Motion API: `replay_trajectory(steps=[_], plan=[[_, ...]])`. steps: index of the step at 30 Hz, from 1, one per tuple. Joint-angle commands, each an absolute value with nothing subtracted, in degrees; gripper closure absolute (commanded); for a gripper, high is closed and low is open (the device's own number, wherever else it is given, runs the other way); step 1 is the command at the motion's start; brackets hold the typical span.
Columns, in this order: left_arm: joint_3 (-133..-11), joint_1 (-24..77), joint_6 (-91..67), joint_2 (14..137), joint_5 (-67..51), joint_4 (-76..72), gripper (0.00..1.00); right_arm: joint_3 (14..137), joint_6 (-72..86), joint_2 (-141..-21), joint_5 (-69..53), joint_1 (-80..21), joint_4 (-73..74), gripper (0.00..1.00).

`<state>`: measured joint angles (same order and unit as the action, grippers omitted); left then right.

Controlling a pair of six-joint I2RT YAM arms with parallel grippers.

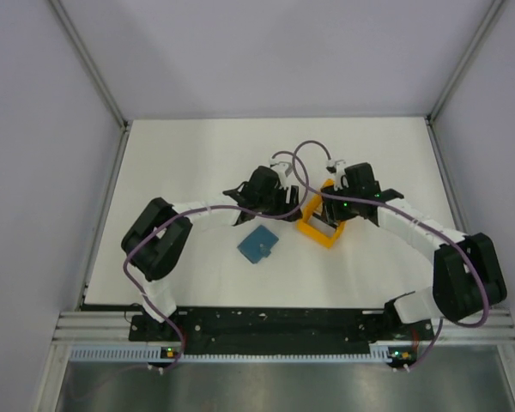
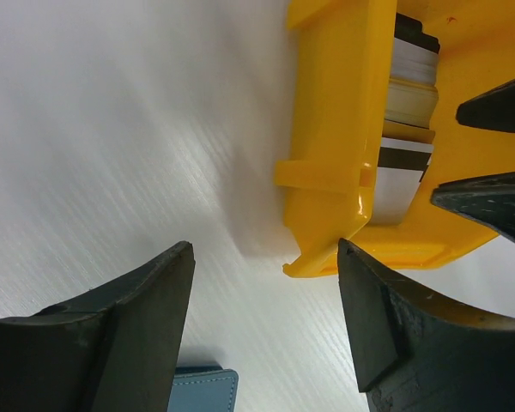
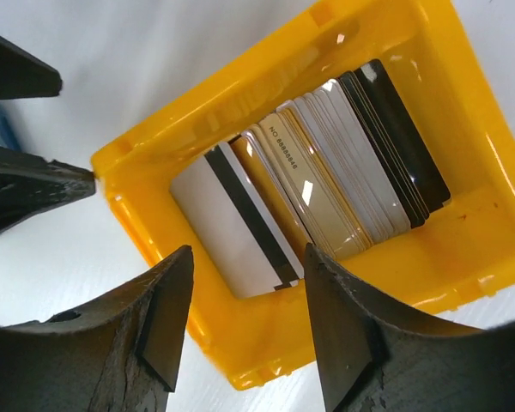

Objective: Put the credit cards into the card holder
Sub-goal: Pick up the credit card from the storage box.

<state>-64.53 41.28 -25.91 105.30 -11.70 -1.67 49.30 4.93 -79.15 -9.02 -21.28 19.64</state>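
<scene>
Credit cards (image 3: 318,184): packed on edge, face against face, inside the yellow open-frame rack (image 3: 463,275), none in the card holder yet.

Going from the left across the table (image 1: 180,163): first the left gripper (image 2: 264,257), jaws wide apart, nothing between them, mostly bare table visible through the gap. Pointed at an outside corner of the rack, just beside it, not over the cards. Near this gripper, a little left of the rack and apart from it, the card holder (image 1: 258,245), teal-blue, lying flat; whether folded or open, not possible to tell. Then the rack itself, and over it the right gripper (image 3: 247,257), also wide, holding nothing.

Deciding relation for the coming move: cards directly under the right gripper, so the right arm clearly the nearer one. Row of cards running from lower left to upper right in the right wrist view, each card's long edge lying across that line. Gap of the jaws over the near end of the row, at the white card (image 3: 219,219) with the dark magnetic stripe.

Look of the cards: thin, stiff, glossy. After the white one some gold and tan, then pale grey, then black at the far end. Very tight packing, so probably difficult to pinch only one.
</scene>
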Motion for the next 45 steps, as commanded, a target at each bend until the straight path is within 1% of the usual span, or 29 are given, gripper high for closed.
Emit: replay_trajectory(steps=[1, 2, 4, 7, 9, 15, 23, 25, 26, 28, 29, 31, 32, 33, 34, 35, 36, 37, 38, 41, 42, 45], plan=[[-65.0, 41.0, -26.7, 105.3, -11.5, -3.5, 0.28, 53.1, 1.8, -82.7, -7.8, -22.8, 19.7, 0.43], [-64.8, 41.0, -26.7, 105.1, -11.5, -3.5, 0.28, 53.1, 2.0, -83.3, -5.5, -23.5, 19.3, 0.39], [-64.0, 40.8, -27.2, 104.5, -11.3, -4.0, 0.29, 52.7, 1.4, -84.1, -4.5, -24.0, 18.6, 0.37], [-61.7, 40.2, -28.8, 103.3, -11.7, -6.4, 0.29, 52.3, 1.5, -85.5, -2.2, -24.5, 17.6, 0.37], [-60.2, 39.7, -29.6, 102.6, -12.1, -7.9, 0.28, 52.4, 1.5, -86.0, 1.5, -25.1, 17.9, 0.37], [-56.9, 39.3, -31.5, 100.5, -11.6, -10.7, 0.28, 52.8, 0.4, -87.7, 4.9, -27.1, 18.2, 0.36], [-56.0, 38.9, -32.3, 99.3, -12.3, -11.4, 0.28, 53.4, -0.4, -90.6, 10.0, -29.2, 19.1, 0.36], [-56.0, 38.8, -32.3, 99.2, -12.6, -11.4, 0.28, 53.3, -0.4, -90.6, 10.8, -29.2, 19.2, 0.37], [-56.0, 38.8, -32.3, 99.3, -12.7, -11.3, 0.28, 53.5, -0.4, -90.6, 11.2, -29.2, 19.2, 0.39], [-56.1, 38.8, -32.3, 99.2, -12.7, -11.4, 0.28, 53.6, 1.2, -90.6, 11.9, -29.2, 19.2, 0.46], [-56.1, 38.7, -32.3, 99.2, -12.7, -11.4, 0.28, 53.5, 1.6, -90.6, 12.7, -29.2, 19.2, 0.51], [-56.1, 38.7, -32.3, 99.2, -12.8, -11.4, 0.28, 53.4, 1.8, -90.8, 13.4, -29.2, 19.1, 0.57], [-56.1, 38.6, -32.2, 99.2, -12.9, -11.3, 0.28, 53.4, 2.0, -90.9, 13.5, -29.2, 19.1, 0.63], [-56.1, 38.6, -32.2, 99.3, -13.0, -11.3, 0.28, 53.4, 2.0, -90.8, 13.4, -29.2, 19.0, 0.72], [-56.1, 38.6, -32.2, 99.3, -13.1, -11.2, 0.28, 53.4, 2.1, -90.7, 13.0, -29.3, 19.0, 0.78], [-56.0, 38.5, -32.2, 99.4, -13.2, -11.1, 0.28, 53.5, 2.3, -90.8, 12.9, -29.3, 18.9, 0.78], [-56.0, 38.6, -32.2, 99.2, -13.2, -11.2, 0.28, 53.5, 2.5, -90.8, 13.2, -29.2, 19.0, 0.82], [-55.8, 38.4, -32.2, 99.2, -13.2, -11.2, 0.27, 53.4, 2.6, -90.8, 13.3, -29.3, 18.9, 0.93], [-55.8, 38.4, -32.2, 99.2, -13.2, -11.2, 0.27, 53.6, 2.5, -90.7, 13.3, -29.3, 18.9, 0.96], [-55.6, 38.3, -32.2, 99.1, -13.4, -11.1, 0.27, 53.8, 2.8, -90.6, 13.3, -29.3, 19.0, 0.96], [-55.5, 38.3, -32.2, 99.0, -13.5, -11.2, 0.27, 54.0, 3.0, -90.4, 13.3, -29.2, 19.0, 0.93], [-55.1, 38.3, -32.0, 98.6, -14.1, -11.9, 0.27, 54.1, 3.1, -88.9, 12.7, -29.3, 18.8, 0.72]])
